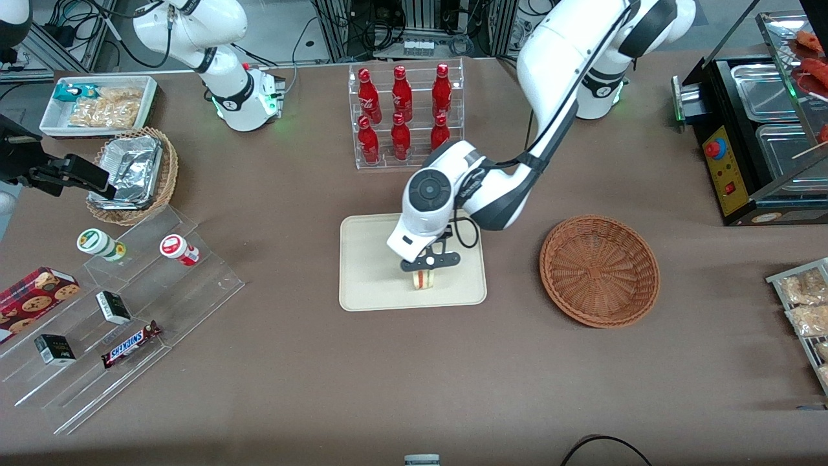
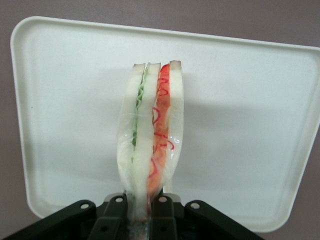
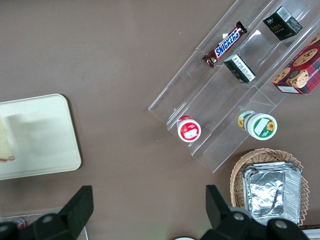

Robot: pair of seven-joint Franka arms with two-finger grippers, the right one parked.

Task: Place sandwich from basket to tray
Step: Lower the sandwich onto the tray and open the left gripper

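My left gripper is shut on the sandwich, a wrapped wedge of white bread with green and red layers, and holds it at the cream tray, over the part nearer the front camera. In the left wrist view the sandwich stands on edge between the black fingers, with the tray spread under it. Whether it touches the tray I cannot tell. The reddish-brown wicker basket lies empty beside the tray, toward the working arm's end. A sliver of the sandwich shows on the tray in the right wrist view.
A clear rack of red bottles stands farther from the front camera than the tray. A clear stepped shelf with snacks, a tan basket with foil containers and a white bin lie toward the parked arm's end. A black food warmer stands at the working arm's end.
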